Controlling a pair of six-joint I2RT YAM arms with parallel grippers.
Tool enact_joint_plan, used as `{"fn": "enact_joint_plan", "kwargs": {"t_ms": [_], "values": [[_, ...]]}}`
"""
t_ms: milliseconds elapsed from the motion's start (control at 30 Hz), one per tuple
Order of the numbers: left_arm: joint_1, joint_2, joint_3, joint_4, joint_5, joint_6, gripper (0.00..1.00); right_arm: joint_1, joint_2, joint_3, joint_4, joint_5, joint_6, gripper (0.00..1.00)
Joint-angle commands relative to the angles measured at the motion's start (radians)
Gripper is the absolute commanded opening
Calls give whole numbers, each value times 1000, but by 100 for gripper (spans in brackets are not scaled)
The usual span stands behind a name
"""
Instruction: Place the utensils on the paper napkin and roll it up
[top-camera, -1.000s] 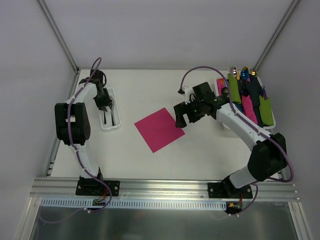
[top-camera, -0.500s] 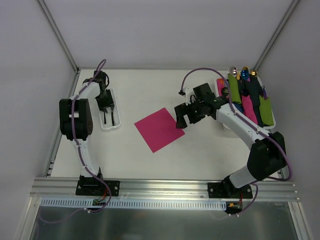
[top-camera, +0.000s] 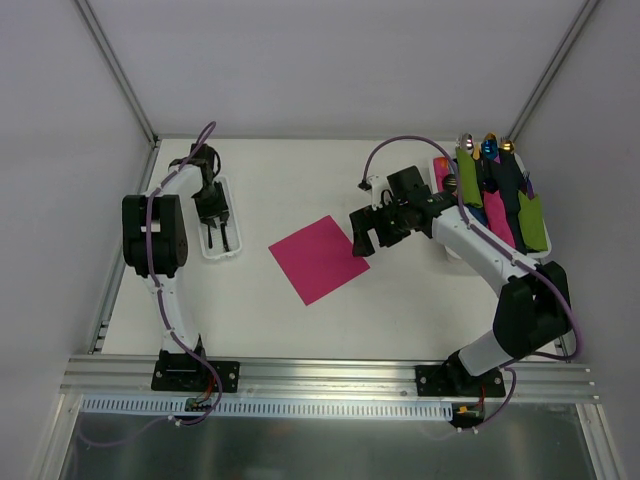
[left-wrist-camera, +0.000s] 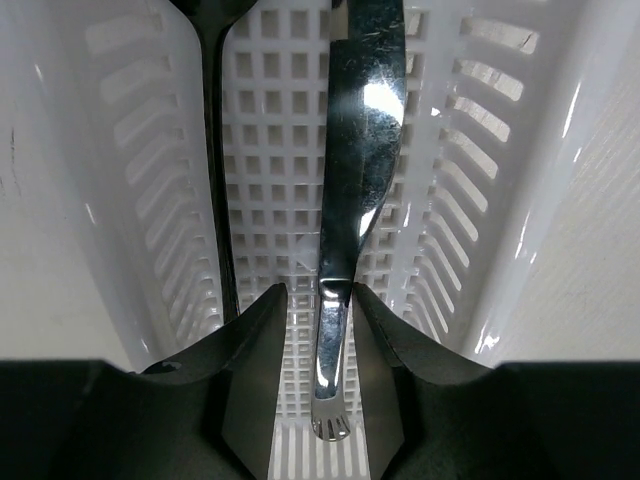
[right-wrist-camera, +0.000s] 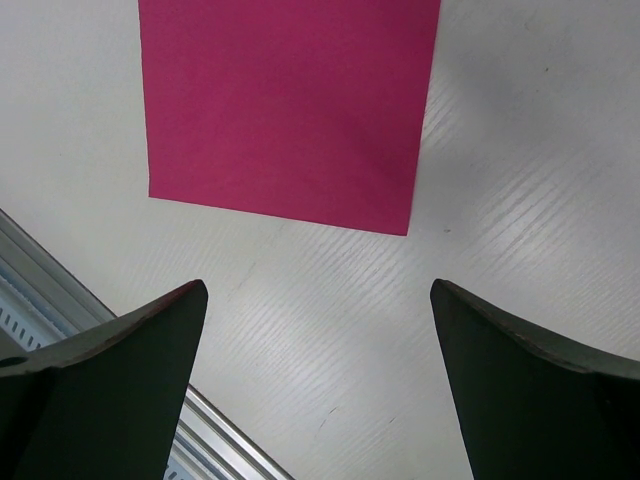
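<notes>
The white bench (top-camera: 400, 320) carries two containers. At its right edge is a bin (top-camera: 452, 252) full of rolled napkins (top-camera: 530, 220) in green, pink, black and blue, laid roughly side by side, with metal heads poking out of their far ends. Near the left edge lies a narrow white slotted tray (top-camera: 218, 250), its long side running near to far.

The paper napkin (top-camera: 318, 258) lies flat and unrolled in the middle of the bench, turned like a diamond, well apart from the tray.

The utensils (top-camera: 226, 236) are inside the tray, both lying along its length. In the left wrist view a knife (left-wrist-camera: 355, 170) has its blade pointing away and its handle end toward the camera. Beside it runs a thinner dark handle (left-wrist-camera: 215, 150), whose head is cut off.

The left hand (left-wrist-camera: 318, 340) is down in the tray, partly open, its jaws straddling the knife handle with a gap on one side.

The right hand (right-wrist-camera: 318, 300) hovers spread wide just beside the napkin's right corner, holding nothing.
</notes>
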Motion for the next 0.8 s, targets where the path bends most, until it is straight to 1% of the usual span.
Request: {"fn": "enact_joint_plan", "kwargs": {"t_ms": [0,133,233,367,400,533,767], "values": [[-7,15,10,-15,-42,24,33,-10,-1,-1,15,-20,6,99],[-6,27,4,-10,-41,20,31,-14,7,-3,18,-24,6,99],[-7,32,-1,-7,-45,18,26,-18,10,-3,18,-29,6,99],[-6,12,-2,-9,-42,20,10,-22,10,-3,20,-29,6,99],[-6,6,-2,-9,-42,18,1,-24,11,-4,20,-30,6,99],[-6,-49,-8,-10,-48,17,0,-27,13,-7,20,-38,7,99],[-6,-232,13,-36,-68,11,0,-30,19,-1,21,-46,7,99]]}}
